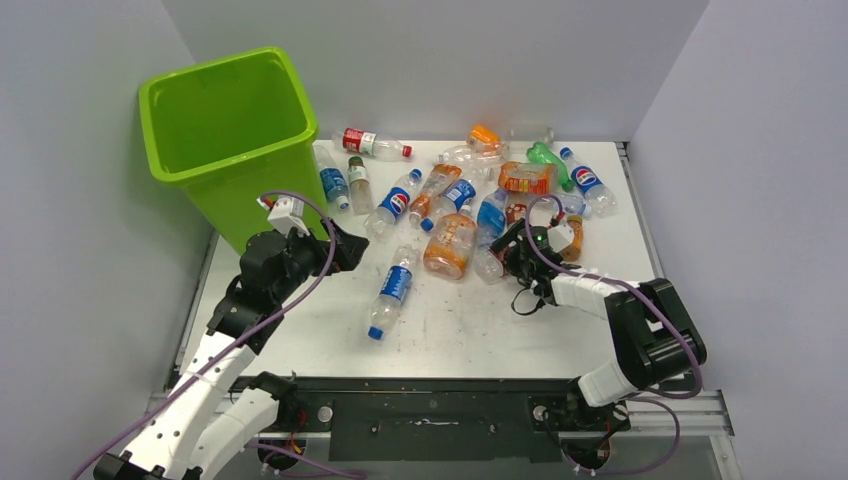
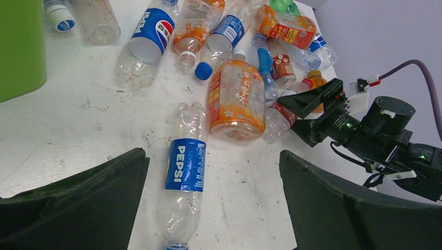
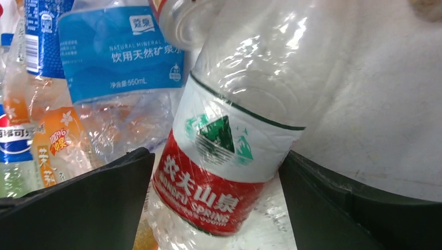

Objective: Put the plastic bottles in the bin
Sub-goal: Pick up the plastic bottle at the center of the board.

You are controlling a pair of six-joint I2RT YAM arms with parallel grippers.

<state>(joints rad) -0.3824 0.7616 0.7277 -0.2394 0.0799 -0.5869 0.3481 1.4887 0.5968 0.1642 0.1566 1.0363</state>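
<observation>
The lime-green bin (image 1: pixel 262 190) stands at the table's far left; its wall shows in the left wrist view (image 2: pixel 18 47). Several plastic bottles (image 1: pixel 470 185) lie heaped at the middle and right. A clear Pepsi bottle (image 1: pixel 392 288) lies alone nearer me. My left gripper (image 1: pixel 345 250) is open and empty beside the bin; in its own view (image 2: pixel 213 203) the Pepsi bottle (image 2: pixel 185 164) lies between and ahead of the fingers. My right gripper (image 1: pixel 510 255) is open, its fingers on either side of a clear bottle with a red and white label (image 3: pixel 219 172).
A large orange bottle (image 1: pixel 450 245) lies just left of my right gripper. A blue-labelled water bottle (image 3: pixel 120 57) lies against the red-labelled one. Grey walls close in the left, back and right. The black base rail (image 1: pixel 430 405) runs along the near edge.
</observation>
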